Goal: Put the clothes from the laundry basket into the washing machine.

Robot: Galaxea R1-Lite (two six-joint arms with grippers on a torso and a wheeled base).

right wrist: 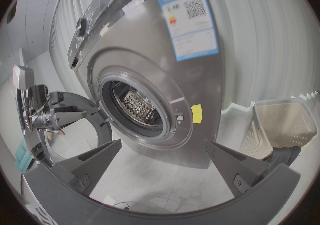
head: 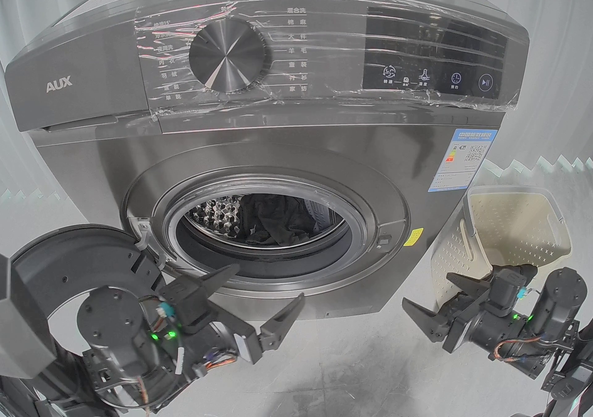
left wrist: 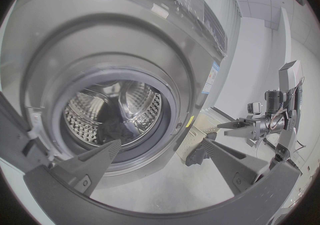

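Head view first: one washing machine (head: 278,146), with its round door (head: 68,251) swung wide open to the robot's left. Inside the drum there's one dark heap of clothes (head: 272,217) lying at the bottom, toward the back. I can't really tell how many pieces are in it.

There's one laundry basket (head: 519,227), cream with little holes, on the floor just beside the machine's right front corner. One more dark garment (right wrist: 283,155) sits at the basket's near rim and spills over the edge.

Two claws are up, both empty. The left gripper (head: 265,285) hangs in front of the door opening, just below its lower rim, fingers spread wide. The right gripper (head: 427,290) hovers just in front of the basket, near that dark garment, and its fingers are spread apart too. Neither one is touching any cloth.
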